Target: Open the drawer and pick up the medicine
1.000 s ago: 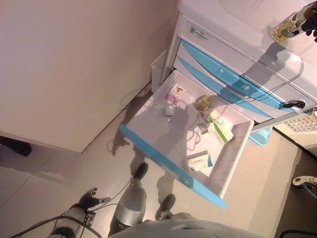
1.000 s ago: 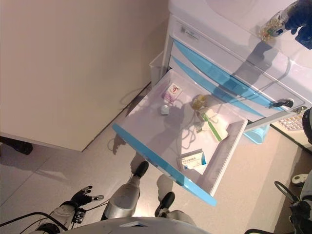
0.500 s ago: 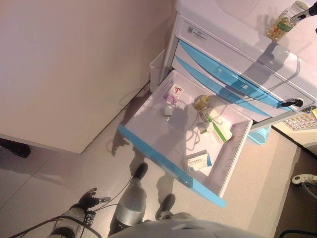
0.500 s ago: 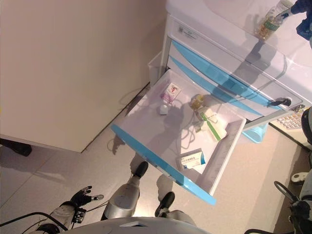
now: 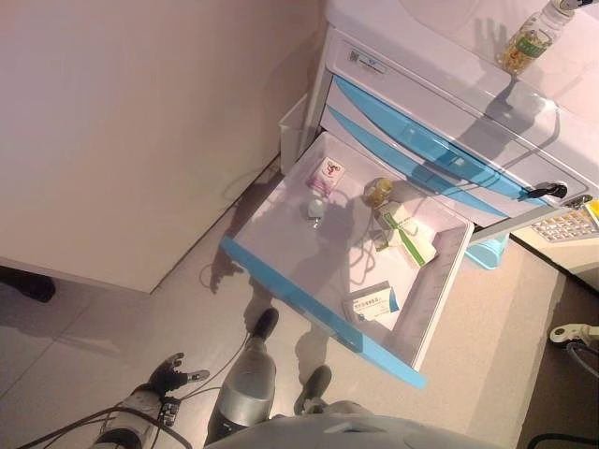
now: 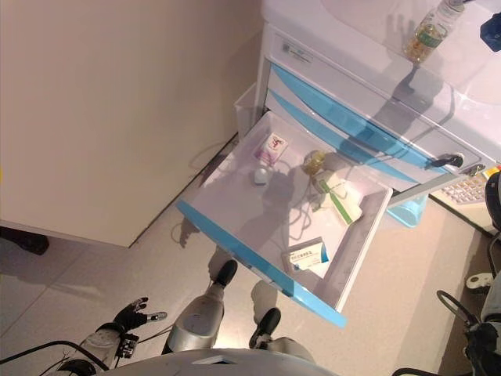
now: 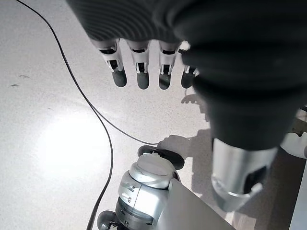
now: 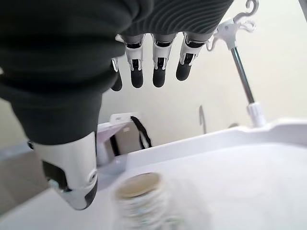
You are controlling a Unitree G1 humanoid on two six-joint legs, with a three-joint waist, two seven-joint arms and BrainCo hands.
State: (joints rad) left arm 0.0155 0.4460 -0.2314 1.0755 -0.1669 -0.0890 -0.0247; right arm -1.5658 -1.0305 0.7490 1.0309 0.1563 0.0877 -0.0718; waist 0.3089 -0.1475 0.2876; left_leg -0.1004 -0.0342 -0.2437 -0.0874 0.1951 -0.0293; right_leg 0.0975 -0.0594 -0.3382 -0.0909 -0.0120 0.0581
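The drawer (image 5: 318, 313) with the blue front stands pulled open from the white cabinet (image 5: 440, 103). Inside lie a pink box (image 5: 328, 173), a small white bottle (image 5: 315, 208), an amber jar (image 5: 378, 192), a green and white box (image 5: 407, 234) and a blue and white box (image 5: 372, 304). A clear medicine bottle (image 5: 529, 42) of yellow capsules stands free on the cabinet top and also shows in the right wrist view (image 8: 144, 201). My right hand (image 6: 493, 33) is open above and to the right of it, not touching. My left hand (image 5: 168, 376) hangs open low by the floor.
A white bin (image 5: 292, 126) hangs on the cabinet's left side. A blue bin (image 5: 487, 253) and a white basket sit at its right. A large pale panel (image 5: 140, 140) stands to the left. A pole with hooks (image 8: 242, 67) rises behind the cabinet top.
My right hand has let go of the medicine bottle and drawn away up and to the right. The bottle now stands alone on the cabinet top. The camera has shifted slightly.
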